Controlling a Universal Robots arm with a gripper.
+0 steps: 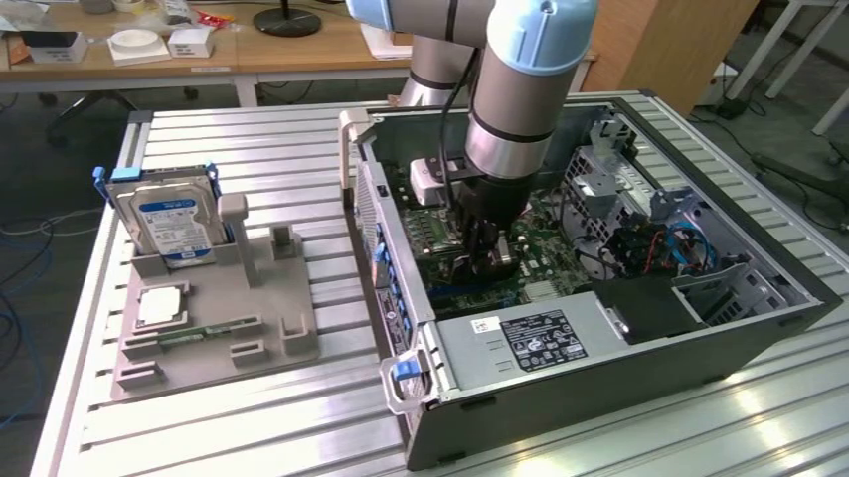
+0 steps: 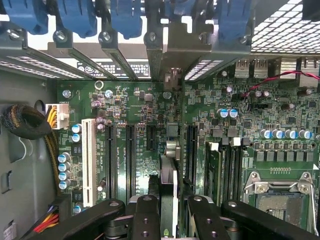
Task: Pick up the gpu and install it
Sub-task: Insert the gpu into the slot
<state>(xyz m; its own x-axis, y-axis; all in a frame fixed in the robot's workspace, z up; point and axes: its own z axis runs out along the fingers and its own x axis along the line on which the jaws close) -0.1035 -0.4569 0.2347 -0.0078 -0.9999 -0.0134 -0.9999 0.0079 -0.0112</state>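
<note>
My gripper (image 1: 480,260) reaches down inside the open computer case (image 1: 623,383), low over the green motherboard (image 1: 531,248). In the wrist view the gpu (image 2: 168,175) shows edge-on as a thin upright card between the black fingers (image 2: 145,210), and the gripper (image 2: 169,212) is shut on it. The card stands over the row of black expansion slots (image 2: 131,150), in line with the gap between a short slot (image 2: 150,137) and a long one (image 2: 191,150). Its metal end points toward the case's rear bracket openings (image 2: 165,50). Whether its edge touches a slot I cannot tell.
A grey fixture (image 1: 213,318) on the exterior view's left holds a blue-labelled hard drive (image 1: 166,219) and a small memory stick (image 1: 206,330). The power supply (image 1: 531,343) lies close to the gripper. Cables (image 2: 25,122) and the CPU socket (image 2: 280,200) flank the slots.
</note>
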